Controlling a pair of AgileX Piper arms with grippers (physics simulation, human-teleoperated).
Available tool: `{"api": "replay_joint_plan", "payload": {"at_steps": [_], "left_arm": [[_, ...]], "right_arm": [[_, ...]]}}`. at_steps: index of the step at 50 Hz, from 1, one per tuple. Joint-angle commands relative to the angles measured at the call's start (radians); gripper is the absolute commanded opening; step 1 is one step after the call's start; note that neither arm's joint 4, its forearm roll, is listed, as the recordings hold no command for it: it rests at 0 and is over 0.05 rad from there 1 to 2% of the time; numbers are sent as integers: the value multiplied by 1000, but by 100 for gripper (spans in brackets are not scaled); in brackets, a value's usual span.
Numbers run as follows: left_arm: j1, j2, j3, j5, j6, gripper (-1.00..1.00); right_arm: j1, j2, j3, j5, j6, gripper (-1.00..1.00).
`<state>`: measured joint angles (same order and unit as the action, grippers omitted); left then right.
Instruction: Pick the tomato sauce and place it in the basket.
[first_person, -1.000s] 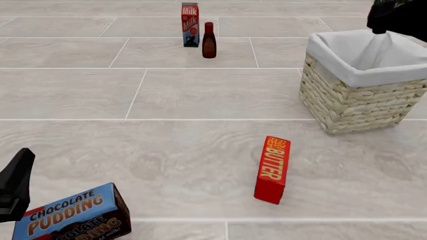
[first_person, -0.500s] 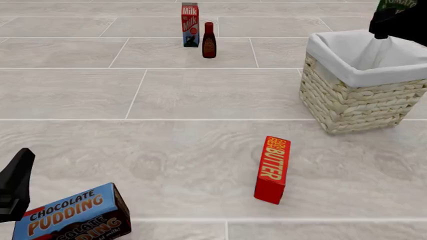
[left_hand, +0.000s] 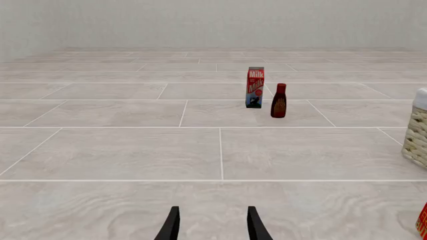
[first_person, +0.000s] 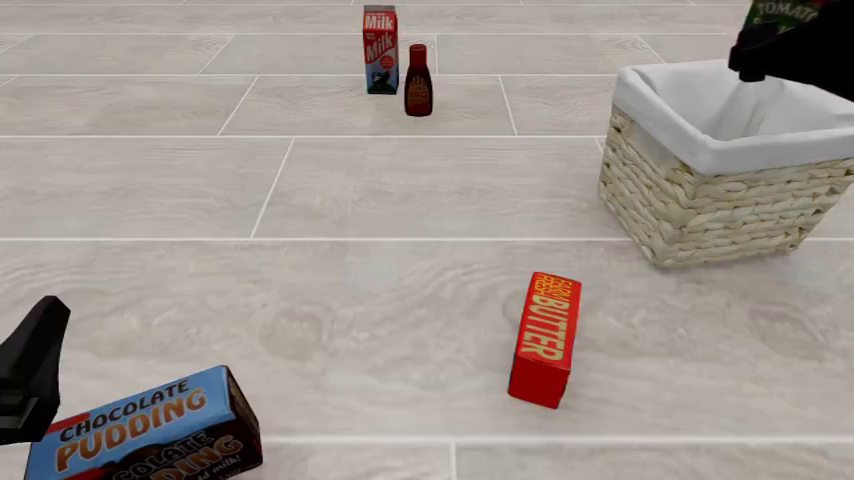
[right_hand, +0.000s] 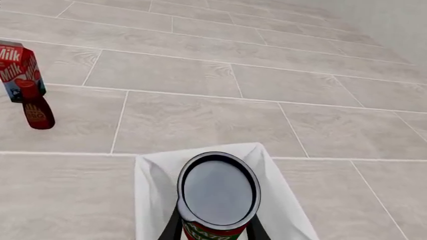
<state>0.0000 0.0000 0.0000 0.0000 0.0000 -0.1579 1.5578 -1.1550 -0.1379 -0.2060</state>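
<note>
Over the last second the right gripper (right_hand: 215, 231) has come down slightly above the large pale woven wicker basket with white cloth lining (first_person: 694, 205), its jaws clenched on the small red cylindrical tomato sauce can with green label band (right_hand: 219, 196). The can seems centred over the opening, though mostly cropped in the front view, so release looks near. The left gripper (left_hand: 212, 225) idles, jaws released.

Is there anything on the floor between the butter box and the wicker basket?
No: in the front view only bare tiles lie between the butter box and the basket.
</note>
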Motion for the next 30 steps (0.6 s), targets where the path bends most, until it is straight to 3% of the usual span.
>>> {"api": "replay_joint_plan", "payload": {"at_steps": [1,30], "left_arm": [[0,0,0,0,0,100],[0,0,0,0,0,100]], "right_arm": [[7,21,-23,-1,16,-100],[-7,64,-58,6,13,-100]]}}
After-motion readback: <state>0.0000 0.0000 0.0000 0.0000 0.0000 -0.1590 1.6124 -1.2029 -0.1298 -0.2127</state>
